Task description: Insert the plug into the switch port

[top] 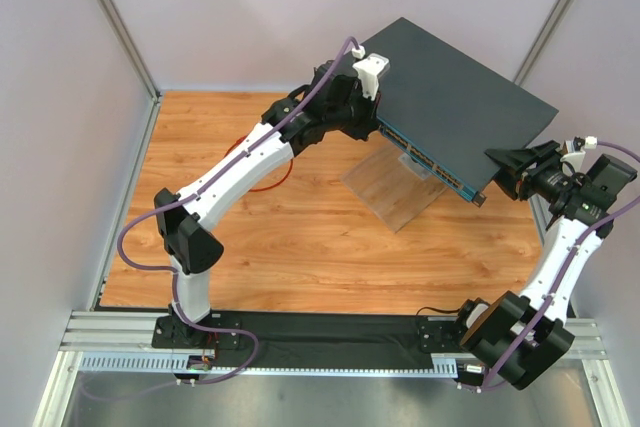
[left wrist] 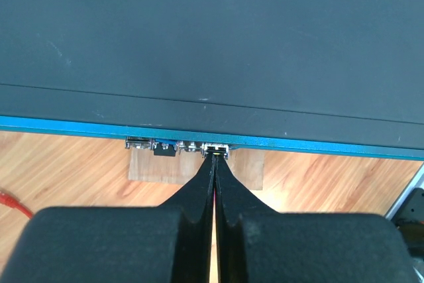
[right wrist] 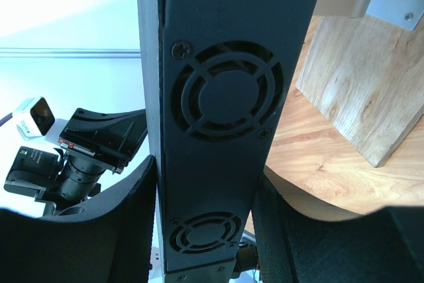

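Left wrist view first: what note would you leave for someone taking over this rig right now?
Left end effector: shut, with no plug between its fingers; tips at a port on the front of the switch.
Right end effector: clamped on the switch's vented end.
Done: left tips are at the port.
Left: seating cannot be confirmed; push home, check, release.

The box (top: 455, 97) rests on a stand (top: 395, 197). At the box's front port (left wrist: 216, 146), the left gripper (left wrist: 215, 155) is shut and empty; the right gripper (right wrist: 204, 183) clamps the box's side.
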Tool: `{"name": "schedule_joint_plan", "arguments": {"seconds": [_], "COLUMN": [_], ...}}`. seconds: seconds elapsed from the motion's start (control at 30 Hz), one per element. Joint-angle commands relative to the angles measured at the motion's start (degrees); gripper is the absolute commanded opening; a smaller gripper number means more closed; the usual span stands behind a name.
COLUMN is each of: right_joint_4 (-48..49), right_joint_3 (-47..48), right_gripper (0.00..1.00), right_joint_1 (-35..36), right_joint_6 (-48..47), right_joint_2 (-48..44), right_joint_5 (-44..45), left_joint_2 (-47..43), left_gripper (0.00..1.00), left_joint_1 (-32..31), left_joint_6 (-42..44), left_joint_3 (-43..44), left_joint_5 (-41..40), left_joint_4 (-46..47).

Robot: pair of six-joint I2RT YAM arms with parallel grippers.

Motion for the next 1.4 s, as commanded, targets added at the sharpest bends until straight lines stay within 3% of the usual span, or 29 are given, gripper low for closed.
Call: {"name": "schedule_joint_plan", "arguments": {"seconds": [0.0, 0.37, 0.5, 0.57, 0.7, 0.83, 1.0, 1.1, 1.2, 1.23, 1.3, 1.37], "right_joint_4": [2.0, 1.7, 1.8, 1.7, 0.8, -1.5, -5.5, -7.5, -9.9, -10.9, -12.2, -14.9], "right_joint_3": [0.8, 0.7, 1.2, 1.3, 2.0, 3.8, 5.6, 6.7, 8.5, 9.0, 10.8, 12.1], "right_gripper": [0.00, 0.00, 0.00, 0.00, 0.00, 0.00, 0.05, 0.17, 0.37, 0.47, 0.54, 0.68], "right_joint_1": [0.9, 0.9, 0.9, 0.9, 0.9, 0.8, -0.2, -0.5, -0.7, -0.8, -1.1, -1.5], "right_joint_6": [-5.8, -6.3, -6.4, -6.7, -7.9, -9.9, -13.6, -15.5, -17.3, -18.4, -19.5, -22.0], "right_joint_2": [1.0, 1.5, 1.8, 2.0, 2.3, 3.0, 3.7, 4.1, 4.5, 4.5, 4.8, 5.1], "right_joint_5": [2.8, 3.2, 3.4, 3.4, 3.3, 3.6, 4.6, 4.7, 5.4, 5.6, 6.0, 6.6], "left_joint_2": [2.2, 4.5, 4.5, 2.2, -5.4, -15.3, -24.5, -28.7, -31.1, -31.0, -29.9, -27.0], "left_gripper": [0.00, 0.00, 0.07, 0.10, 0.29, 0.33, 0.46, 0.51, 0.56, 0.57, 0.60, 0.64], "left_joint_1": [0.0, -2.9, -3.2, -3.1, -1.4, 0.6, 7.1, 11.9, 15.6, 18.0, 19.9, 22.7], "left_joint_6": [-3.3, -6.2, -5.5, -3.8, -0.9, 4.4, 4.2, 3.4, 3.8, 5.2, 7.6, 9.6], "left_joint_3": [1.3, 0.2, 0.5, -0.8, -8.7, -15.2, -28.2, -34.8, -39.9, -40.7, -41.7, -41.1], "left_joint_5": [-3.2, -10.4, -9.7, -8.9, -4.5, -2.2, -0.3, 1.2, 2.8, 4.2, 5.0, 6.7], "left_joint_4": [11.4, 18.8, 19.3, 18.4, 14.4, 8.2, 3.6, 3.0, 3.7, 3.9, 3.5, 1.9]}}
